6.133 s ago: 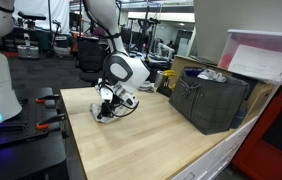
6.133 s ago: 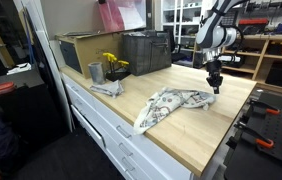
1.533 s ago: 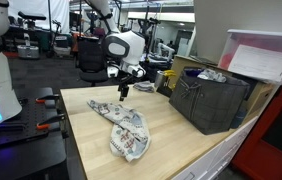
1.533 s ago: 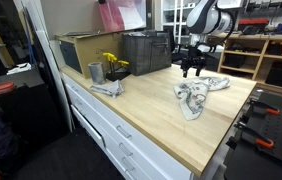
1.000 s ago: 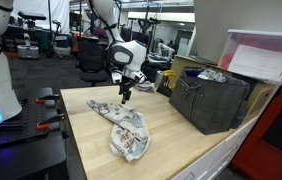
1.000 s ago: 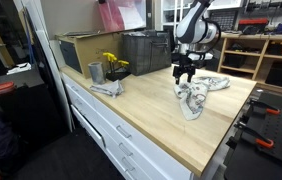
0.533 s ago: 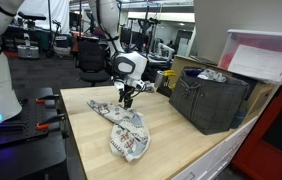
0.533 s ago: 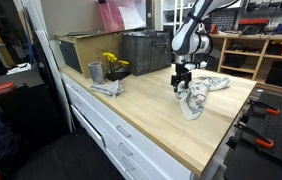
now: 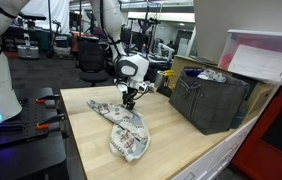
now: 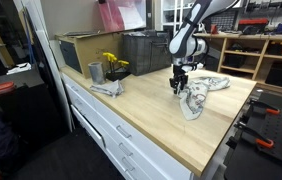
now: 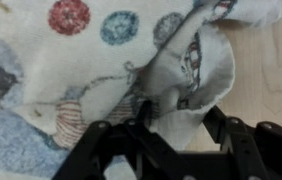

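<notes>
A white patterned cloth (image 9: 127,128) lies crumpled on the wooden table (image 9: 91,155); it also shows in an exterior view (image 10: 197,94). My gripper (image 9: 129,102) points straight down onto the cloth's far edge. In the wrist view the cloth (image 11: 101,60), printed with coloured circles, fills most of the frame. The gripper (image 11: 161,127) straddles a raised fold at the cloth's edge, and its black fingers (image 11: 95,132) stand on either side. Bare wood shows between the fold and the right finger, so the jaws stand apart.
A dark fabric basket (image 9: 211,100) stands at the table's back edge, also seen in an exterior view (image 10: 146,50). A metal cup (image 10: 95,72), yellow-handled tools and a grey rag (image 10: 107,88) sit near the table's corner. Drawers (image 10: 111,130) run below the front edge.
The gripper has come down from above onto the cloth's end, and its fingers have moved farther apart around a fold. The cloth itself has shifted.
</notes>
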You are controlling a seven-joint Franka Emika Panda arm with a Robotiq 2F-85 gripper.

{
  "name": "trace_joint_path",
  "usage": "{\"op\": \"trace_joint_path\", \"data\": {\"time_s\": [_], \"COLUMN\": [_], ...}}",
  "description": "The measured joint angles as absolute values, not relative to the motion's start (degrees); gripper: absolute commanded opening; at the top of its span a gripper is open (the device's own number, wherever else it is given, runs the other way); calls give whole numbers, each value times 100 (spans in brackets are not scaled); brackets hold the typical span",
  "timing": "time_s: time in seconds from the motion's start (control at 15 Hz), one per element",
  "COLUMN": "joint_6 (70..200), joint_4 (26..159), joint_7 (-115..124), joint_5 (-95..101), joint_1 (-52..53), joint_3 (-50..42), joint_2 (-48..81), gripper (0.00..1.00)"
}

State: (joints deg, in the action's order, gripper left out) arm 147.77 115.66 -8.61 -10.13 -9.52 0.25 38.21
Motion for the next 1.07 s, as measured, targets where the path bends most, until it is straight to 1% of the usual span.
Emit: {"op": "trace_joint_path", "data": {"time_s": [0.2, 0.27, 0.53, 0.8, 1.07], "joint_6": [14777, 14777, 14776, 14673, 14163], "joint_4": [11563, 11563, 11569, 11377, 10880], "joint_7": [-847, -846, -826, -624, -492], "joint_5": [-1025, -1025, -1029, -1093, -1474], "joint_1": [-959, -959, -938, -818, -665], "joint_3": [26, 26, 105, 395, 772], "joint_2": [3802, 3788, 3680, 3574, 3566], "gripper": [3, 0, 1, 1, 1]}}
